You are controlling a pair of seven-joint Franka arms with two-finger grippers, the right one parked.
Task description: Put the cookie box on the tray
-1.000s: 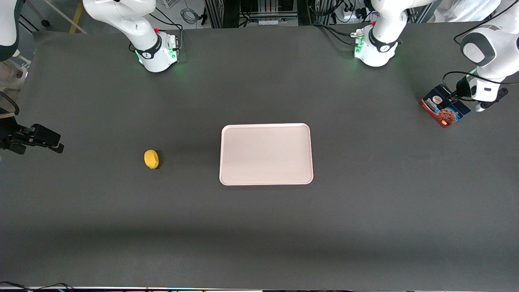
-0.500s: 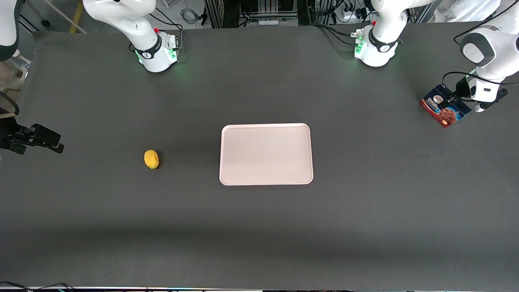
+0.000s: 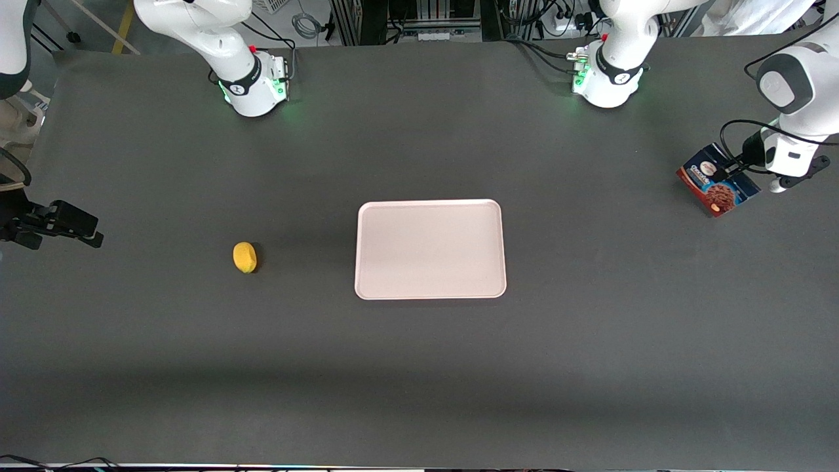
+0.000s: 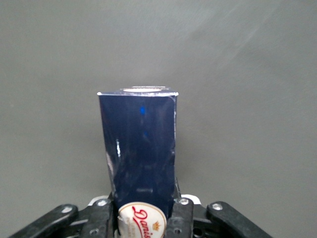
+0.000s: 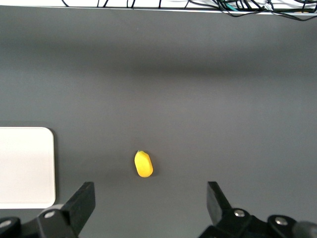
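- A robotics lab or test cell, not a home or shop.
- A wide table (image 3: pixel 419 380) with a plain dark grey mat carries two white robot arm bases (image 3: pixel 252 88), each bolted at the table edge farthest from the front camera and lit by green status lights.
- Bundled black cables (image 3: pixel 544 56) run off that edge toward metal racks and power strips (image 3: pixel 432 33).
- Bare floor with a yellow marking line (image 3: pixel 121 29) shows past the table corner at the parked arm's end.
- The left arm's gripper (image 3: pixel 724 172) hangs over the working arm's end of the table, clamped on a cookie box (image 3: pixel 714 187).
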